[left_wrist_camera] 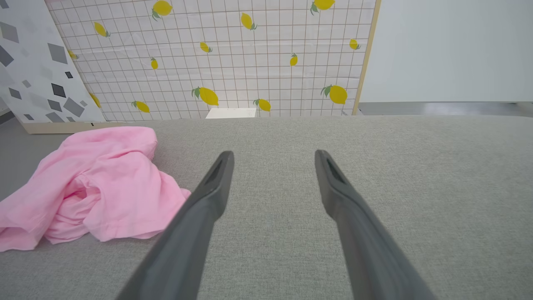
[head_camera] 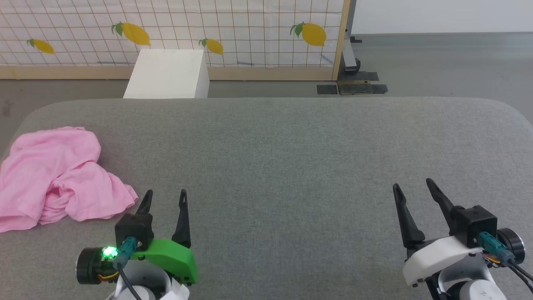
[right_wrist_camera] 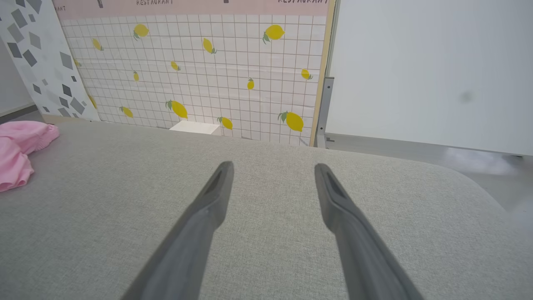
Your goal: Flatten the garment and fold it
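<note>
The garment (head_camera: 58, 179) lies in a crumpled pink heap just left of the left gripper (head_camera: 166, 192); that claw stands spread, holding nothing. Well to its right, the right gripper (head_camera: 412, 183) gapes likewise above the grey table top.

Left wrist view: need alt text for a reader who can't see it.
A crumpled pink garment lies bunched at the left of a grey fabric surface, close beside the open, empty left gripper. A lemon-print gridded screen stands behind.
</note>
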You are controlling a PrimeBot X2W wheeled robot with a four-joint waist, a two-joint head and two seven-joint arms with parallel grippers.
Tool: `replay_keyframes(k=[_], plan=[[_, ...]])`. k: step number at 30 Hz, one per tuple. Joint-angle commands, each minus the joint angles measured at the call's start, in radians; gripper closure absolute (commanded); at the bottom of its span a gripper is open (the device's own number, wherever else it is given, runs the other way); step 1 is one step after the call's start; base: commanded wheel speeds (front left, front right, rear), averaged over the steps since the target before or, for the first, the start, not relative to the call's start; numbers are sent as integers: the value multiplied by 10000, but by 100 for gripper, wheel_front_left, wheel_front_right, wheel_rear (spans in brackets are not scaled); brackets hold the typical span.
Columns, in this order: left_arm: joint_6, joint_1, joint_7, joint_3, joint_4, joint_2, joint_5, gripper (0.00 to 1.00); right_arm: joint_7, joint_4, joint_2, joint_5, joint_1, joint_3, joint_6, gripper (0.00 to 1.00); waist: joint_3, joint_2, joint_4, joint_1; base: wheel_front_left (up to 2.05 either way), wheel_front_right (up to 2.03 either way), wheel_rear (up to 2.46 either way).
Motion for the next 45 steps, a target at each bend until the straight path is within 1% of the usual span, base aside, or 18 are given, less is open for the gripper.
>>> replay_keyframes(k=[1, 16, 45], plan=[[83, -198, -108, -54, 30, 7, -115, 0, -109, 53, 1, 132, -168, 5, -1, 0, -2, 0, -3, 0, 0, 0, 0], [169, -246, -423, -199, 119, 95, -399, 0, -426, 222, 2, 439, -279, 16, -3, 0, 1, 0, 20, 0, 0, 0, 0], [490, -465, -1019, -622, 568, 194, -859, 0, -934, 555, 3, 917, -486, 46, -7, 0, 5, 0, 25, 0, 0, 0, 0]])
